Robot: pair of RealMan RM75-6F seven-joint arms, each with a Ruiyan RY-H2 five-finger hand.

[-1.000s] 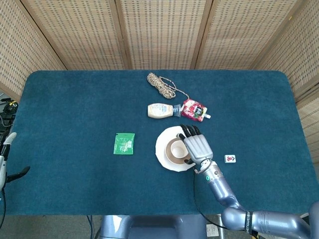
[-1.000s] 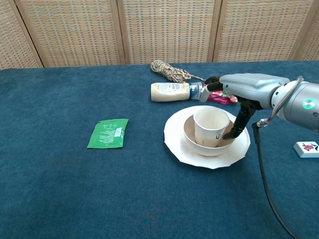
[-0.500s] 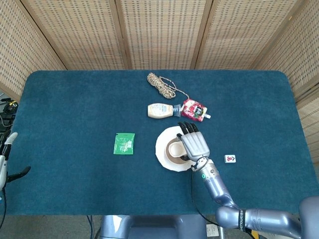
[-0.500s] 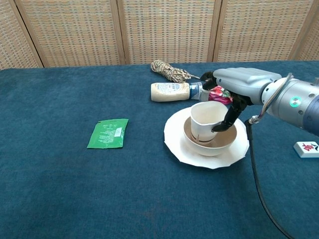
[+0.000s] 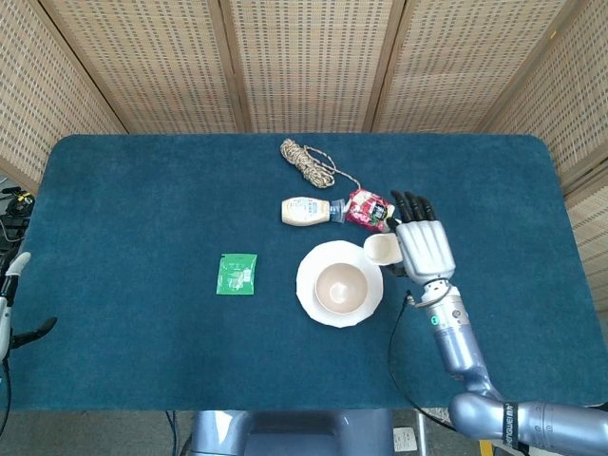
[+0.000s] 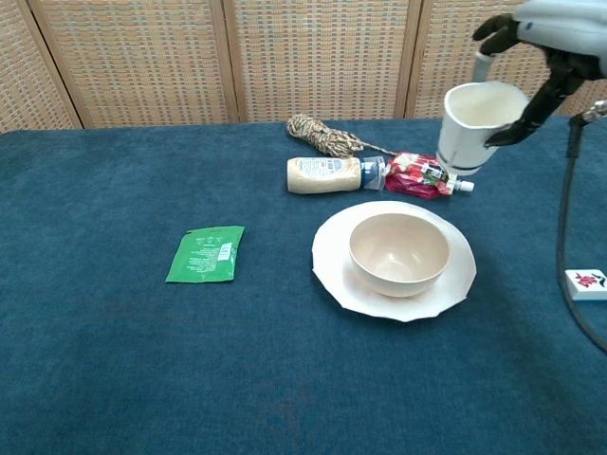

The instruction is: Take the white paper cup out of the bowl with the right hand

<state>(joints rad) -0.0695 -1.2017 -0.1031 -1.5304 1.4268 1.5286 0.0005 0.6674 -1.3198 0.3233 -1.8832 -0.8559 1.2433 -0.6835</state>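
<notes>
My right hand holds the white paper cup in the air, above and to the right of the bowl. The cup hangs tilted, its fingers clamped on the rim and side. The beige bowl stands empty on a white plate in the middle of the blue table. My left hand shows only at the far left edge of the head view, its fingers reaching over the table's edge, with nothing in it.
Behind the plate lie a mayonnaise bottle, a red pouch and a coil of rope. A green packet lies to the left. A mahjong tile rests at the right edge.
The right hand has lifted the cup out of the bowl and carried it up and to the right. The bowl now stands empty.
</notes>
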